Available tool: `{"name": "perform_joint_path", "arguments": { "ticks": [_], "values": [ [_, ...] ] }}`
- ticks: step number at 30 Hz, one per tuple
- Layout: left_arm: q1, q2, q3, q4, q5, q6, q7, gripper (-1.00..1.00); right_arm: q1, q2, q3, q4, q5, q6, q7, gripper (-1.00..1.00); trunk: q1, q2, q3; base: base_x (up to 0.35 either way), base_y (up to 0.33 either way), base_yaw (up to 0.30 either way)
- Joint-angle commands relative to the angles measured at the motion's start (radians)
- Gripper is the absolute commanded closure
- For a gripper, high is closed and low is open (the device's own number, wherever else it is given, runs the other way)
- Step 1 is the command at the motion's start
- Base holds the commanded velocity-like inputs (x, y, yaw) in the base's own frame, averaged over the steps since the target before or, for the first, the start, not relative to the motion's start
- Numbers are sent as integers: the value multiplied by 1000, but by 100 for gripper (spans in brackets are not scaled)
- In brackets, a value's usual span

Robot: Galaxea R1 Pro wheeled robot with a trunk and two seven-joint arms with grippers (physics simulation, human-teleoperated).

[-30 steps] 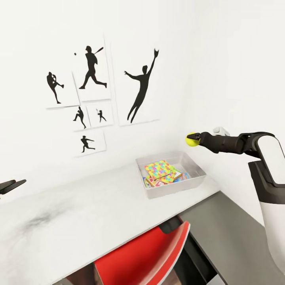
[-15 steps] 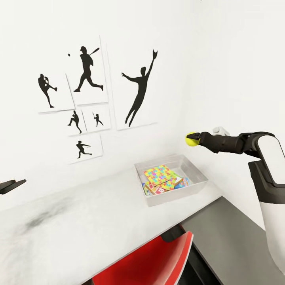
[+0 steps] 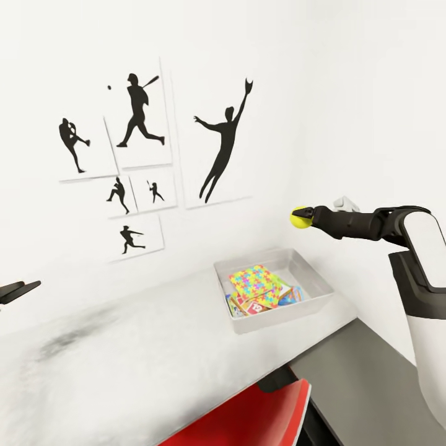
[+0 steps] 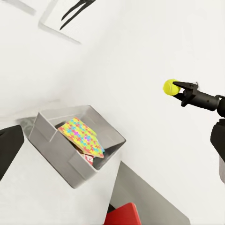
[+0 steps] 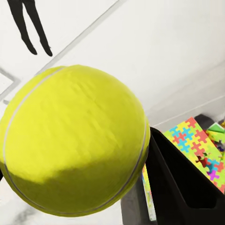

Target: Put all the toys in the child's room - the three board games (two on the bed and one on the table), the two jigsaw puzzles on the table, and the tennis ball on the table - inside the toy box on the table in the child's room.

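My right gripper [image 3: 303, 218] is shut on the yellow-green tennis ball [image 3: 299, 218], held in the air above and slightly right of the toy box [image 3: 311, 273]. The ball [image 5: 75, 164] looms large in the right wrist view, with a dark finger [image 5: 180, 185] beside it. The pale grey toy box stands at the right end of the white table [image 3: 124, 347]. In it a bright jigsaw puzzle [image 3: 256, 284] lies on top of colourful board games [image 3: 246, 306]. The left wrist view shows the box [image 4: 51, 136], the puzzle [image 4: 82, 137] and the ball [image 4: 170, 86]. My left gripper [image 3: 15, 289] hangs open at the far left.
Black silhouette posters of ball players [image 3: 142, 111] hang on the white wall behind the table. A red chair [image 3: 254, 415] is tucked under the table's front edge. A lower dark-grey-topped cabinet [image 3: 365, 378] adjoins the table's right end, below my right arm.
The whole picture has shifted a little, so the camera moved; the toy box now sits slightly lower and further right in view. The right gripper still holds the ball. The left gripper is unchanged.
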Motion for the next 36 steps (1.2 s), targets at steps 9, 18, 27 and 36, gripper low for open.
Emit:
{"name": "perform_joint_path", "arguments": {
  "ticks": [9,18,27,36],
  "values": [
    [-1,0,-1,0,-1,11,-4,-100,1,-1,-8,-2,-13,1,-12,100,1,-2,-2,102,0,0],
    [-1,0,-1,0,-1,11,-4,-100,2,-2,-10,-3,-13,1,-10,100,1,-2,-2,42,0,0],
    [-1,0,-1,0,-1,11,-4,-100,3,-2,-11,-2,-13,1,-9,100,1,-2,-2,1,0,0],
    [-1,0,-1,0,-1,11,-4,-100,2,-1,-10,-3,-14,1,-10,100,1,-2,-2,0,0,0]
  ]
}}
